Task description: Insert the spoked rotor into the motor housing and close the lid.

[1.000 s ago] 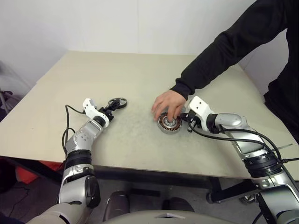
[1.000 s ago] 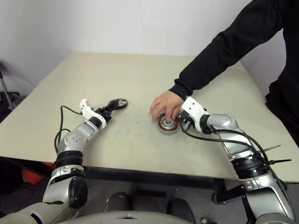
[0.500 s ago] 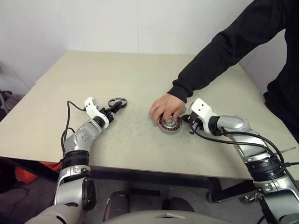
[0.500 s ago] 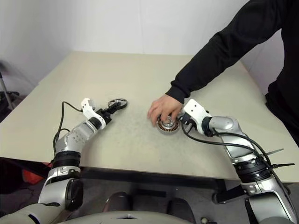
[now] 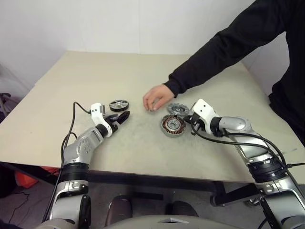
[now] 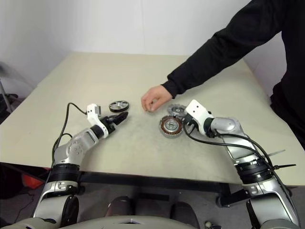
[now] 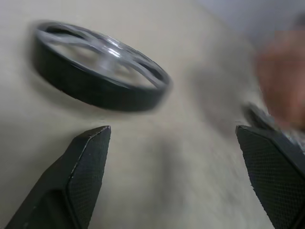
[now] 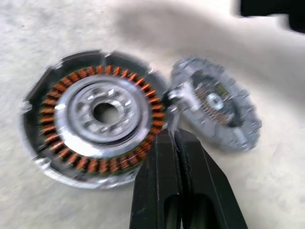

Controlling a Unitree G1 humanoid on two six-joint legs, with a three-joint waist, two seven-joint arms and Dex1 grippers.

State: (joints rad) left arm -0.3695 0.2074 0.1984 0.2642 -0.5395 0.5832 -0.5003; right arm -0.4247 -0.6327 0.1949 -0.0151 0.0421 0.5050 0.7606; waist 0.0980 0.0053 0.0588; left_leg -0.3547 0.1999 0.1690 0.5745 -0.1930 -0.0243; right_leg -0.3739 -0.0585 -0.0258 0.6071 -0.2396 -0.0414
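Observation:
The spoked rotor (image 5: 118,105), a dark ring with silver spokes, lies flat on the table left of centre. My left gripper (image 5: 124,116) is open just in front and to the right of it, not touching; the left wrist view shows the rotor (image 7: 100,71) beyond the spread fingertips (image 7: 90,157). The motor housing (image 5: 173,125), with coppery windings around a silver hub, lies at the middle. Close behind it lies the grey toothed lid (image 5: 177,109). My right gripper (image 8: 174,136) is shut and empty, with its tips at the housing's (image 8: 95,119) right rim beside the lid (image 8: 214,109).
A person in a black sleeve reaches in from the back right. Their hand (image 5: 155,98) hovers curled over the table between the rotor and the lid. The beige table (image 5: 143,152) has bare room along its front and at the far left.
The person's hand has lifted off the housing and moved left and back, uncovering the lid. My left gripper has drawn back from the rotor toward the right and rolled. The right gripper has stayed put.

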